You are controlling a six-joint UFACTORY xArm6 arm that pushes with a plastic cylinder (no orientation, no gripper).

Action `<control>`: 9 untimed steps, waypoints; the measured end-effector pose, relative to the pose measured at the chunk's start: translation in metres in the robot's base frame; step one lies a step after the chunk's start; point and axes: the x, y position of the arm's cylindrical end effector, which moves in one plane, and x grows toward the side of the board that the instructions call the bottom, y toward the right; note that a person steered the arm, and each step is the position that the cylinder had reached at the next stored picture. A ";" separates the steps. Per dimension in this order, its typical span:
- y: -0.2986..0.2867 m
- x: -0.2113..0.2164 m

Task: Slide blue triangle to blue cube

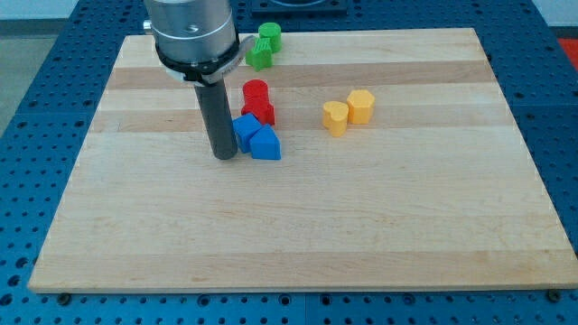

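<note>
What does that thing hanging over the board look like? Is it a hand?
No hand. It is a wide, shiny silver-grey cylinder with a dark band at its lower edge, and a straight dark grey rod below it. My tip is the rod's blunt lower end. No cables or markings show.

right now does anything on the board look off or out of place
Nothing stands out. The blocks sit in tidy colour pairs on the wooden board: blue triangle touching blue cube, two red blocks, two yellow blocks, two green blocks. My tip rests just left of the blue cube.
</note>
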 end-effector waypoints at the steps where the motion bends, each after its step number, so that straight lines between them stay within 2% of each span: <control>1: 0.004 0.003; 4: 0.055 0.028; 6: 0.124 0.005; 7: 0.131 -0.006; 9: 0.096 0.001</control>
